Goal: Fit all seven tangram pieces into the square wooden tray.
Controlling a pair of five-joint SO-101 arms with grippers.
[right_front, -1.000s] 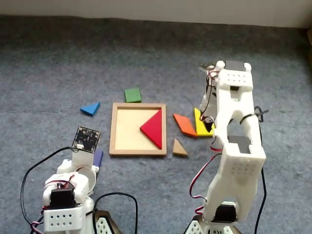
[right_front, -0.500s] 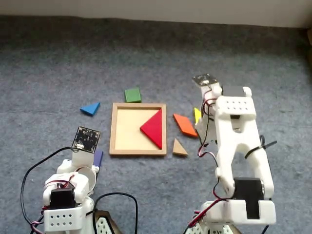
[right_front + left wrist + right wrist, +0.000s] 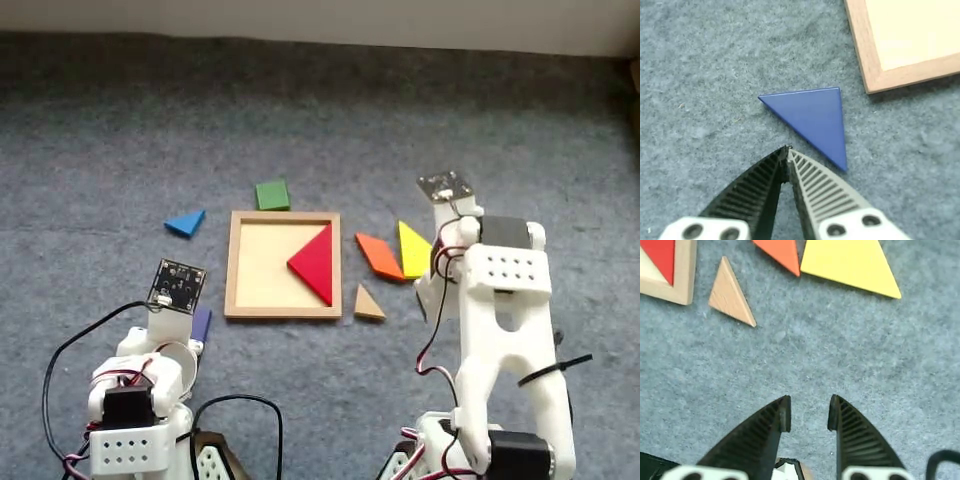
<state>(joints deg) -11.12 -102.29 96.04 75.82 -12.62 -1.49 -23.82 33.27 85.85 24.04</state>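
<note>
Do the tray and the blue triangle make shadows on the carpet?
Left wrist view: the square wooden tray throws a thin dark shadow on the grey carpet along its edge facing the left pincer; the dark blue triangular piece has almost none. High view: soft, even light, no glare on the tray.

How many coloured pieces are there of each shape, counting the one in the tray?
Triangles: 5 (red triangle, yellow triangle, light blue triangle, dark blue triangle, plain wooden triangle)
Squares: 1 (green square)
Parallelograms: 1 (orange parallelogram)
Total: 7
</note>
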